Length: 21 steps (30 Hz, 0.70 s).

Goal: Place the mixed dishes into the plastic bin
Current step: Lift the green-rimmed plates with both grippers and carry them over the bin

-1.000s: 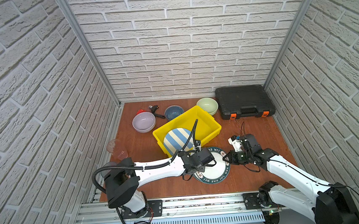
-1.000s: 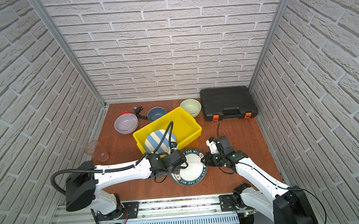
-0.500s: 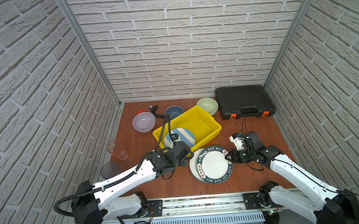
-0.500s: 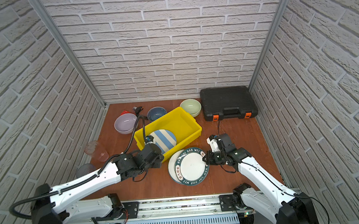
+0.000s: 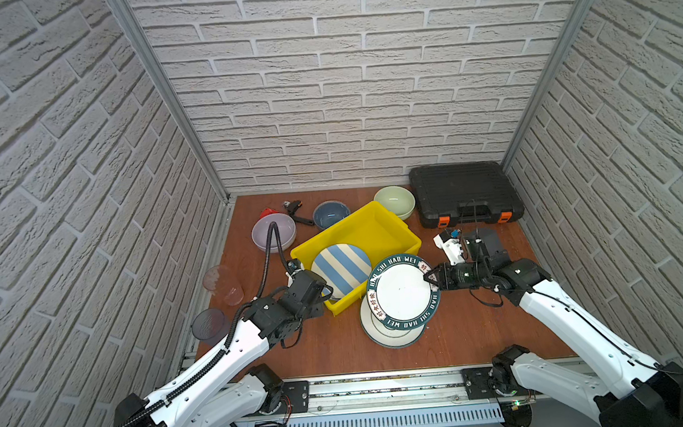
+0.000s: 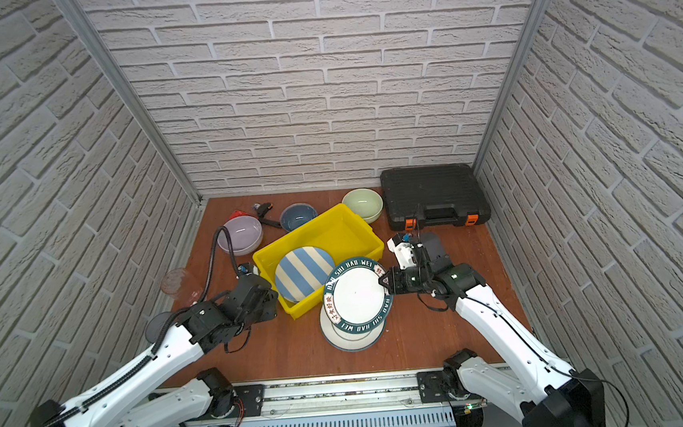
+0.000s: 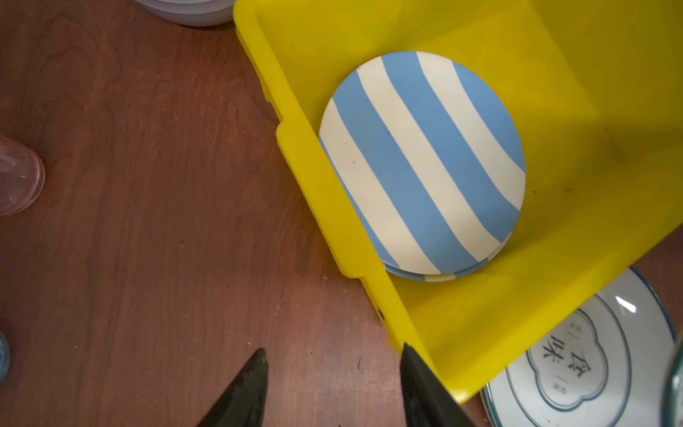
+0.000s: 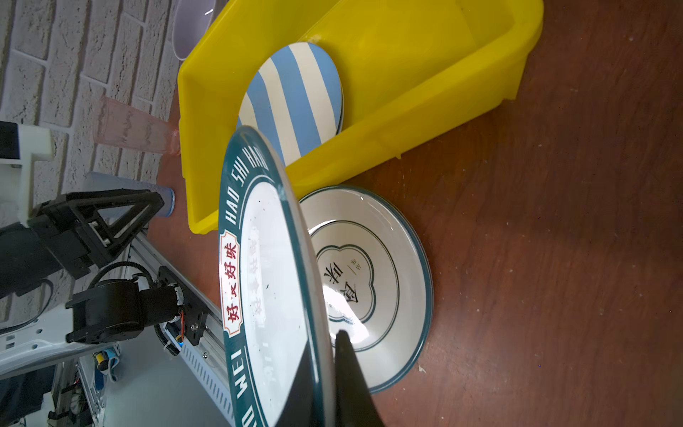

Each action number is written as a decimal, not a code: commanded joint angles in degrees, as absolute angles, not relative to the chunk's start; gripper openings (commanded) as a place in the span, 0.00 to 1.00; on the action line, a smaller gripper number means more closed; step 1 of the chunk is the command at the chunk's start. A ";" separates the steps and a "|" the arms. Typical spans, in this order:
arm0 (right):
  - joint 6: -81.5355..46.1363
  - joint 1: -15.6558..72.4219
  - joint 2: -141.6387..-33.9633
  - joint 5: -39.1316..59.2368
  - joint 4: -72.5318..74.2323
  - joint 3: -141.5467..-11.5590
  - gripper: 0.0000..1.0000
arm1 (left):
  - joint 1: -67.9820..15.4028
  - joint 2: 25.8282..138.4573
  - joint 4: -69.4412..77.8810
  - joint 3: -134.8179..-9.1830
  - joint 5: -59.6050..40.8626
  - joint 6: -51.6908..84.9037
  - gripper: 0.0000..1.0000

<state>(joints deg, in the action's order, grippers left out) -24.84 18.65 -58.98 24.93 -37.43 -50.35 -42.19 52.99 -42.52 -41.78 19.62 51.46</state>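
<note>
The yellow plastic bin (image 5: 378, 230) (image 6: 335, 231) stands mid-table with the blue-white striped plate (image 5: 342, 266) (image 7: 425, 159) leaning inside it. My right gripper (image 5: 430, 278) (image 8: 325, 340) is shut on the rim of a white printed plate (image 5: 402, 291) (image 8: 266, 295), held tilted above the table by the bin's near corner. A second printed plate (image 5: 387, 336) (image 8: 369, 266) lies flat beneath it. Off the bin's near-left corner my left gripper (image 5: 323, 291) (image 7: 332, 355) hangs open and empty. Lilac (image 5: 273, 232), dark-blue (image 5: 331, 214) and pale-green (image 5: 394, 202) bowls sit behind the bin.
Two tinted tumblers, pink (image 5: 222, 282) and bluish (image 5: 210, 327), stand at the table's left edge. A black case (image 5: 465, 192) fills the back right corner. A red-and-black wrench (image 5: 293, 210) lies between the back bowls. Brick walls close in three sides.
My left gripper has let go of the printed plate, opened and drawn back left to the bin's corner. The right gripper has raised that plate, uncovering the second one below.
</note>
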 commanded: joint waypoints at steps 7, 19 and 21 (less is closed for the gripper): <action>-25.78 18.98 -72.00 25.62 -25.17 -62.68 0.06 | -34.03 55.68 -36.32 -40.44 13.78 45.60 0.54; -26.10 19.09 -91.40 29.66 -15.39 -73.06 0.06 | -27.17 61.88 -28.92 -41.75 6.50 41.75 0.51; -26.83 19.37 -93.96 29.81 -14.51 -74.27 0.06 | -26.65 63.09 -27.90 -41.88 5.74 41.59 0.50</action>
<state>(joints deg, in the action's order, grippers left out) -25.36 18.72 -93.25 26.81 -20.75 -71.61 -27.57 61.73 -31.18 -41.10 7.77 43.09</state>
